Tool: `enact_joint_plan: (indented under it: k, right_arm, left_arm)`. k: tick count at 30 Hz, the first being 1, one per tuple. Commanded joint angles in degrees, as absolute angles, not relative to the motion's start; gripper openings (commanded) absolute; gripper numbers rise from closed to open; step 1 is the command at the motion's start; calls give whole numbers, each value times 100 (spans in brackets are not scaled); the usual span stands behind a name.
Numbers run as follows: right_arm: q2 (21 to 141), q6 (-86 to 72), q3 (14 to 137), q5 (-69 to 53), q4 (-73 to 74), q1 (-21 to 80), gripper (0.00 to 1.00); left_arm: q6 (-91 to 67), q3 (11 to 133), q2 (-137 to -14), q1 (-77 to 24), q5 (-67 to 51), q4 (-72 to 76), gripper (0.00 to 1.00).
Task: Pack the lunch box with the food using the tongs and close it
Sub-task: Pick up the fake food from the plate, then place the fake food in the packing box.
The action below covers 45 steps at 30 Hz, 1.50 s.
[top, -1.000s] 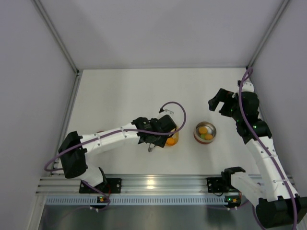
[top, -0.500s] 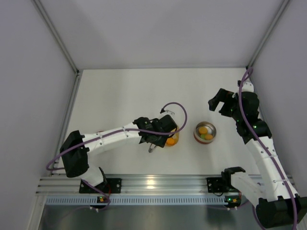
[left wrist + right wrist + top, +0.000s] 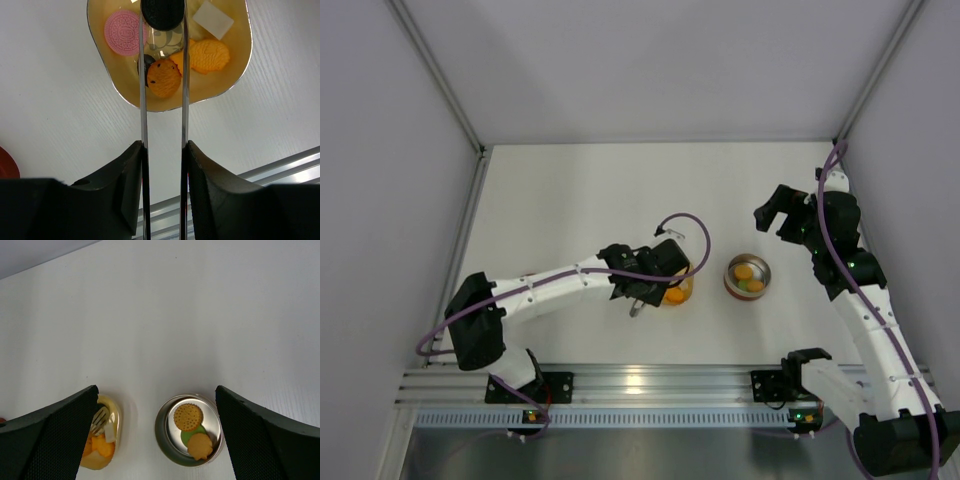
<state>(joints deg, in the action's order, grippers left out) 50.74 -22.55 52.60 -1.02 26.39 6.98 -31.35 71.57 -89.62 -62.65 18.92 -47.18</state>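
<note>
**Operator:** White table (image 3: 570, 200), grey walls (image 3: 650, 70) on three sides, aluminium rail (image 3: 640, 382) along the near edge. What lies around my work?

**Guide:** (a) The yellow dish (image 3: 120, 75) stands beside the lunch box (image 3: 161, 435), apart from it. In the dish you see a pink biscuit (image 3: 124, 32), a speckled orange biscuit (image 3: 163, 79), an orange fish shape (image 3: 207, 55) and a white block (image 3: 213, 19). (b) The red lid (image 3: 7, 167) lies at the left edge of your left wrist view, apart from the dish.

**Operator:** Anything in the way?

**Guide:** From above, your left arm (image 3: 560, 280) covers most of the dish. The lunch box stands uncovered, holding a round cracker (image 3: 188, 416), a green piece (image 3: 189, 435) and an orange piece (image 3: 200, 446).

**Operator:** And the pincers?

**Guide:** Your left gripper (image 3: 164, 146) is clamped on the tongs (image 3: 142, 110), one finger pressing each arm. The arms run nearly parallel over the dish, with a dark round piece (image 3: 162, 12) between their tips. Whether it is gripped cannot be told. The lunch box lies to that gripper's right, past the dish. Your right gripper (image 3: 156, 390) hangs with its fingers (image 3: 50, 430) spread wide, beyond the lunch box toward the far right.
</note>
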Motion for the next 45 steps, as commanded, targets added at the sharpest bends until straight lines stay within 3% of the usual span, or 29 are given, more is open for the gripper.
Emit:
enact_joint_plan:
  k: [1,15,27,45]
  right_arm:
    - [4983,-2241,5361,-105,2601,694,99]
    - [4948,-2241,5370,-70,2619,694,99]
    - [4922,-2180,5475,-35,2742,694,100]
    - [4922,-2127,5546,123,2804,694,100]
  left_arm:
    - [-3024,7497,-8719,-6240,1960,-4632,42]
    - [-2743,8534,-8771,-6240,1767,-4746,41]
    - [-2303,9746,-9684,-6644,1117,-4465,41]
    - [-2153,9993,-10388,-6829,738,-4184,42]
